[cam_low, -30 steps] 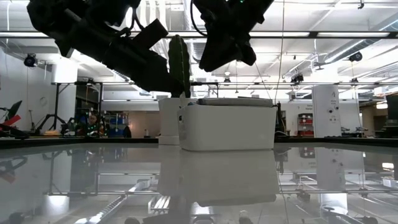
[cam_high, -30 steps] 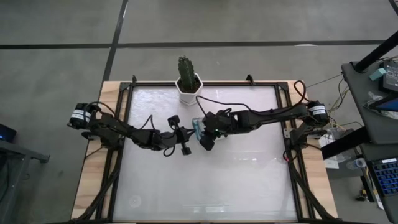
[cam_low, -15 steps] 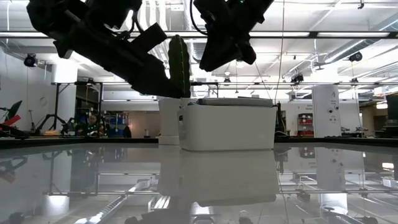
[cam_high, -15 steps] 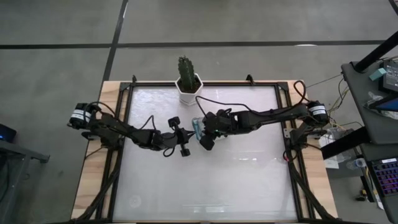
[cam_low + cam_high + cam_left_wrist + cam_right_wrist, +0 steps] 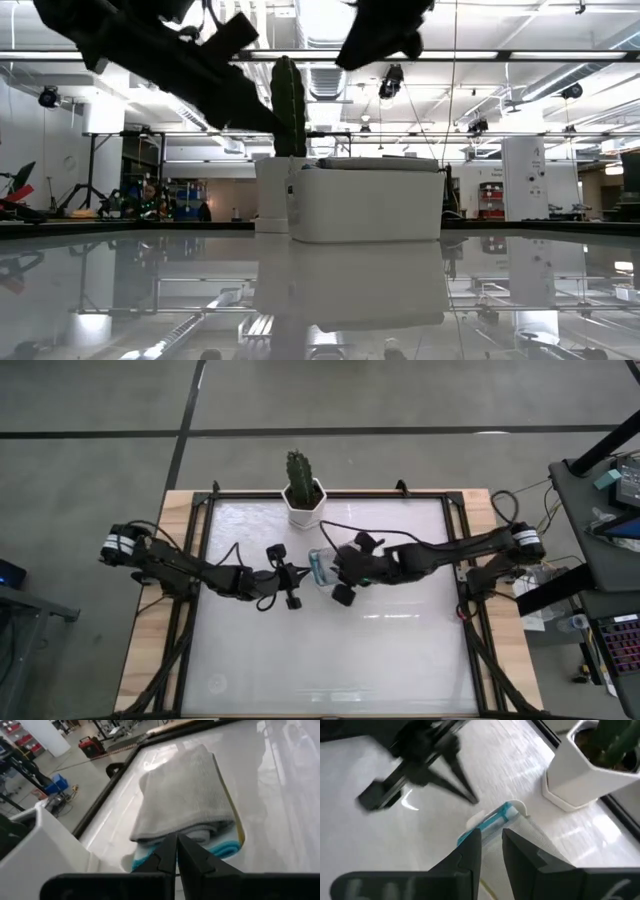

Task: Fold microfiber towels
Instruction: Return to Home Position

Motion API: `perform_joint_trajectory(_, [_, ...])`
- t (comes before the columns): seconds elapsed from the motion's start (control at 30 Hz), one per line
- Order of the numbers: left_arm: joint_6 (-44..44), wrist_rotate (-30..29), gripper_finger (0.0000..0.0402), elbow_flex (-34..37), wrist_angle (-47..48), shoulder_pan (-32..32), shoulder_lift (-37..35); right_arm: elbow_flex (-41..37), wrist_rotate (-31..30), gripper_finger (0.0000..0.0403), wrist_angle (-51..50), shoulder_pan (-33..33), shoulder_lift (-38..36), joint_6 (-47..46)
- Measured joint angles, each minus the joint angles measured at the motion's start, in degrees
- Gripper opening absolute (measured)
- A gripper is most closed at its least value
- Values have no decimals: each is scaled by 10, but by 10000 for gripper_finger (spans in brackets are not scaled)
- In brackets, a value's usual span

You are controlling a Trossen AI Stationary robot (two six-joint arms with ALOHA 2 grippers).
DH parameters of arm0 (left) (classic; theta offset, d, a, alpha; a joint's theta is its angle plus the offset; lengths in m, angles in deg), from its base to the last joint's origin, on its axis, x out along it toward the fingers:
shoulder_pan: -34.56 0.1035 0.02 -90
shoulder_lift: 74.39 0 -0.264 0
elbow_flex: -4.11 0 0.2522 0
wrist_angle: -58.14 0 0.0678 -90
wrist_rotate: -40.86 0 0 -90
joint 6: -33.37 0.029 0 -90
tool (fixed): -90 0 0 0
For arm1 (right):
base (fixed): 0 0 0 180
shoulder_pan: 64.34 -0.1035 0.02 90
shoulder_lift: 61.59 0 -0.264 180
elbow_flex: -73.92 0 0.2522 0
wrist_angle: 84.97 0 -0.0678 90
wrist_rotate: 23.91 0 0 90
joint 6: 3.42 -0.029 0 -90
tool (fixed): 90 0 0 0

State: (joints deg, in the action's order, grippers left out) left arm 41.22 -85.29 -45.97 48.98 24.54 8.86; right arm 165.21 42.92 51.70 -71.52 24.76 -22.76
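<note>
A stack of folded microfiber towels (image 5: 185, 795), grey on top with yellow and blue edges beneath, lies in a white tray (image 5: 365, 205) at the table's middle, near the far edge. In the high view the towel stack (image 5: 319, 566) shows between the two arms. My left gripper (image 5: 172, 845) is shut and points at the stack from the table's left, with its tips above the tray's rim. My right gripper (image 5: 491, 842) hangs over the stack's blue edge (image 5: 492, 822) from the right, a narrow gap between its fingers and nothing in it.
A cactus in a white pot (image 5: 300, 495) stands at the far edge, just behind the tray. The glass tabletop (image 5: 330, 660) stretches bare toward the near edge. Black frame rails (image 5: 200, 610) run along the left and right sides.
My right gripper has risen above the tray, rolling at the wrist. The towel stack has stayed where it was.
</note>
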Motion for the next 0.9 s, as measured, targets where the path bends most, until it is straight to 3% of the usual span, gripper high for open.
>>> perform_joint_trajectory(0.23, [59, 23, 0, 2, 36, -22, -89, -109, 0, 68, 70, -44, -100, 77])
perform_joint_trajectory(0.43, [97, 122, 0, 3, 89, -22, -194, -267, 32, 68, 216, -61, -206, 151])
perform_joint_trajectory(0.6, [110, 134, 0, 37, 95, -21, -266, -401, 42, 68, 352, -61, -282, 224])
perform_joint_trajectory(0.77, [96, 134, 0, 97, 54, -21, -336, -520, 70, 68, 499, -60, -350, 307])
perform_joint_trajectory(0.9, [78, 134, 0, 160, -15, -21, -386, -587, 102, 68, 550, -60, -410, 310])
